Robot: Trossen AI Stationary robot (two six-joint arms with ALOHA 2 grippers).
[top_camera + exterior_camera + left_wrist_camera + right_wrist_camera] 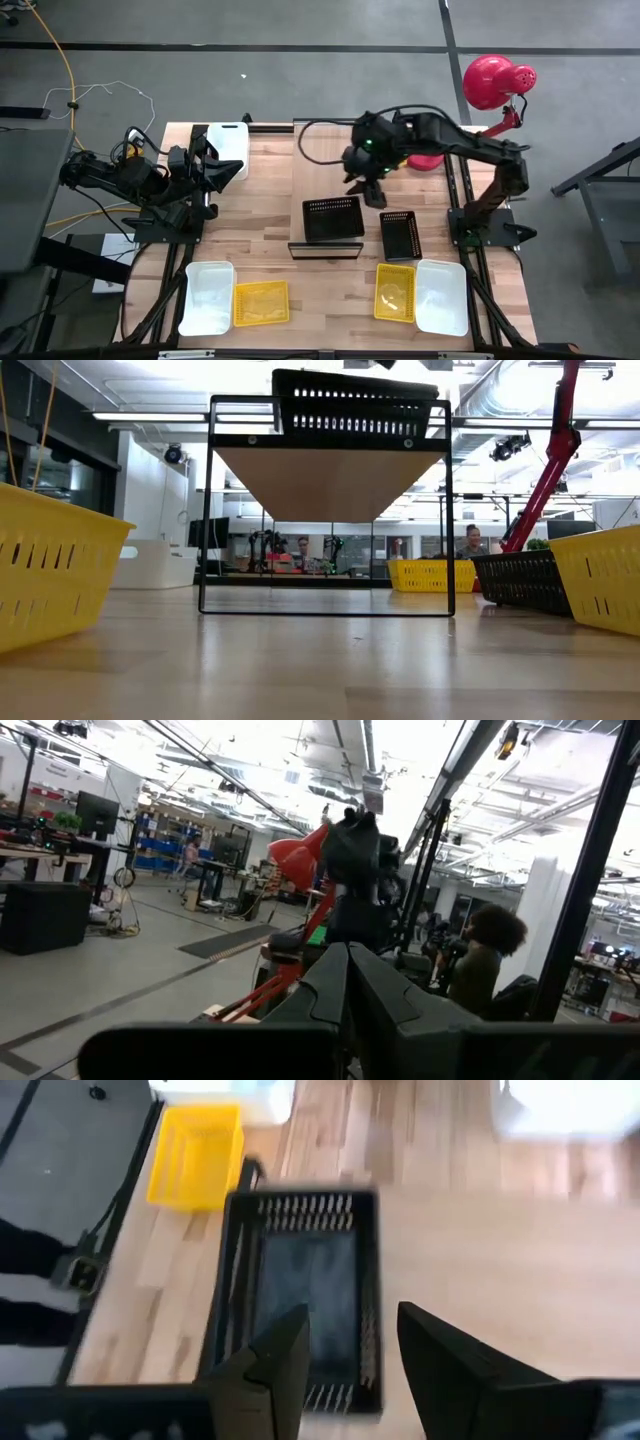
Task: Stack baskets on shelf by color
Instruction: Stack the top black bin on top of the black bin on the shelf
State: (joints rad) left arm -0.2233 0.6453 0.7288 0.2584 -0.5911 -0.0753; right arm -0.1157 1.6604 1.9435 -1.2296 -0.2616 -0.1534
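Observation:
A black mesh basket (333, 218) (355, 410) (310, 1290) rests by its base on top of the raised shelf (325, 250) (330, 480) at the table's middle. My right gripper (368, 190) (350, 1350) hovers open above that basket's far edge, its fingers clear of it. A second black basket (399, 236) sits on the table to the right of the shelf. Two yellow baskets (260, 303) (395, 292) and two white ones (207, 297) (441, 296) lie along the near edge. My left gripper (215, 170) (348, 990) waits shut at the far left, beside a third white basket (227, 150).
A red desk lamp (495, 80) stands at the far right corner behind my right arm. The arm mounts and dark frame rails run along the table's left and right sides. The shelf reaches back to the far edge.

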